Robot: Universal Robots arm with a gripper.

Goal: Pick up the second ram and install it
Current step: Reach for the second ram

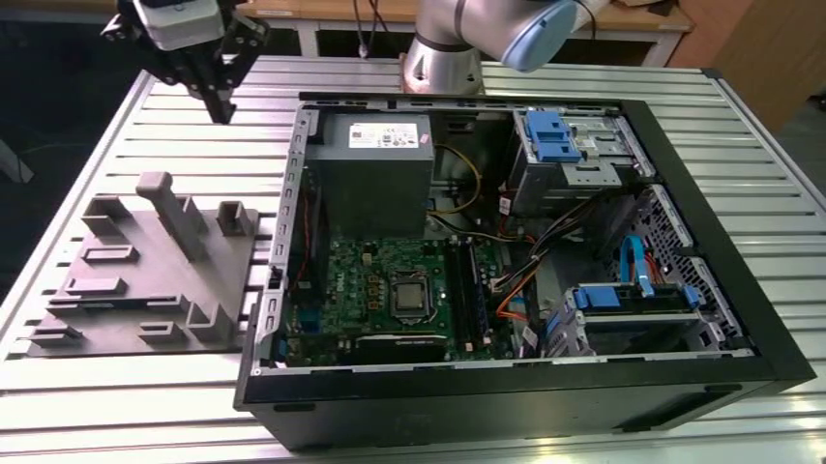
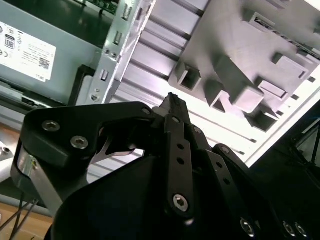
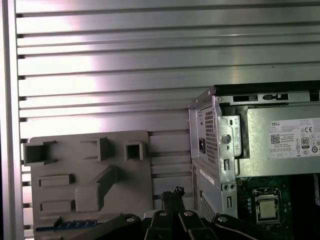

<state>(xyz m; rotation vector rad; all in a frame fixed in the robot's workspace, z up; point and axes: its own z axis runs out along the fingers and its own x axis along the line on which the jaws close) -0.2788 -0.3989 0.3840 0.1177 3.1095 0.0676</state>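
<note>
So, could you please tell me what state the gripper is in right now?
Gripper: closed, with nothing between its fingers.

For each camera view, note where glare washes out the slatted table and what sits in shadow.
Exterior view: even light on the slatted table, the computer case interior darker. Second wrist view: table blown out white beside the grey fixture, gripper dark. First wrist view: pinkish glare across the slats.
</note>
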